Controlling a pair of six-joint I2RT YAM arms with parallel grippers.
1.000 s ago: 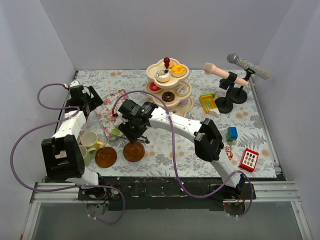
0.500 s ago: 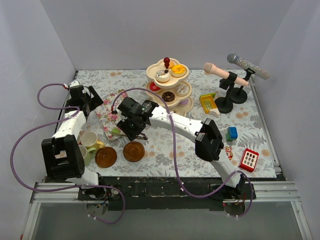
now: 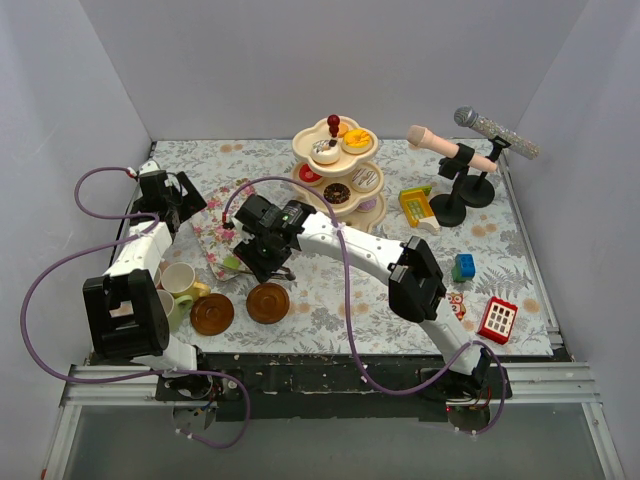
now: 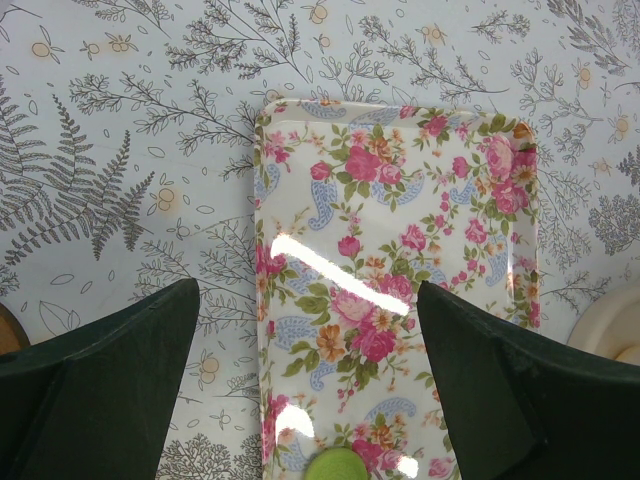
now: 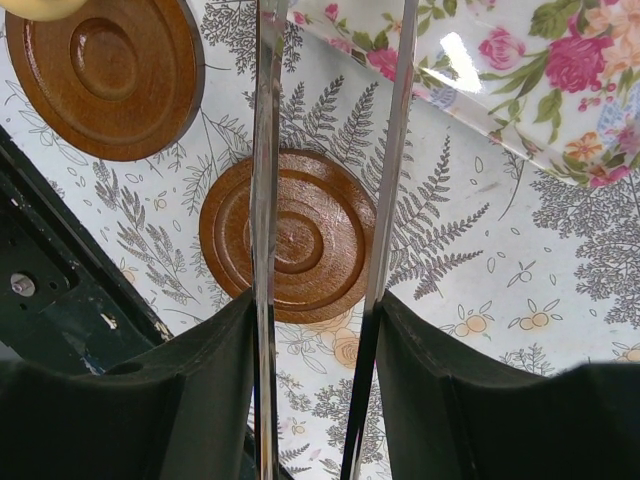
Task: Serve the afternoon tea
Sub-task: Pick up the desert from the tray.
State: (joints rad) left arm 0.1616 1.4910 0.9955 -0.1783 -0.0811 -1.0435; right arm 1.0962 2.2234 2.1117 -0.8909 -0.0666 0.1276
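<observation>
The cream three-tier stand [image 3: 340, 170] with a red knob [image 3: 333, 121] holds small toy donuts and cakes at the back centre. A cream cup [image 3: 180, 279] and a green cup [image 3: 168, 308] stand at the front left, beside two brown saucers [image 3: 212, 314] [image 3: 268, 302]. My right gripper [image 3: 258, 262] [image 5: 315, 330] is part open around metal tongs [image 5: 266, 200], whose blades hang above a saucer [image 5: 310, 240], apart from it. My left gripper [image 3: 188, 205] [image 4: 308, 340] is open over a floral tray [image 4: 390, 250], where a small green round thing [image 4: 335, 467] lies at the near end.
The floral tray [image 3: 222, 232] lies between the two arms. Two microphones on stands [image 3: 465, 160], a yellow toy [image 3: 415, 205], a blue block [image 3: 463, 267] and a red block [image 3: 497, 320] sit to the right. White walls close in the patterned table.
My right gripper with the tongs has barely moved. The left arm has not moved.
</observation>
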